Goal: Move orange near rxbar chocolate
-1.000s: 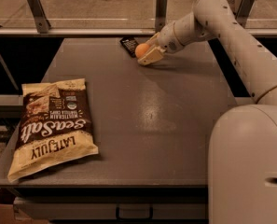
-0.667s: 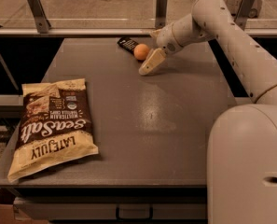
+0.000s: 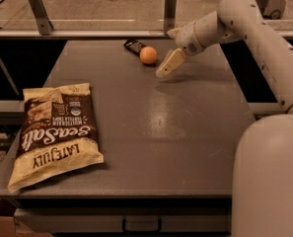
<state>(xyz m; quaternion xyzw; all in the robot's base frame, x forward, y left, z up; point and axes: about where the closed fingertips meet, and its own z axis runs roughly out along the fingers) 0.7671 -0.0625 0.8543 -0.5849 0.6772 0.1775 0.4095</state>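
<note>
The orange (image 3: 148, 55) rests on the grey table (image 3: 151, 122) near its far edge. It sits right beside the rxbar chocolate (image 3: 134, 46), a small flat black wrapper just to its upper left; they touch or nearly touch. My gripper (image 3: 170, 49) hangs just right of the orange, apart from it. It is open and empty, with one cream finger (image 3: 166, 64) pointing down-left toward the table and the other finger (image 3: 174, 32) higher up.
A large cream-and-brown "Sea Salt" chip bag (image 3: 54, 132) lies at the front left of the table. A railing with metal posts (image 3: 170, 6) runs behind the far edge. My arm and base (image 3: 269, 172) fill the right side.
The gripper let go of the orange and drew back to the right. The orange stays on the table beside the black bar.
</note>
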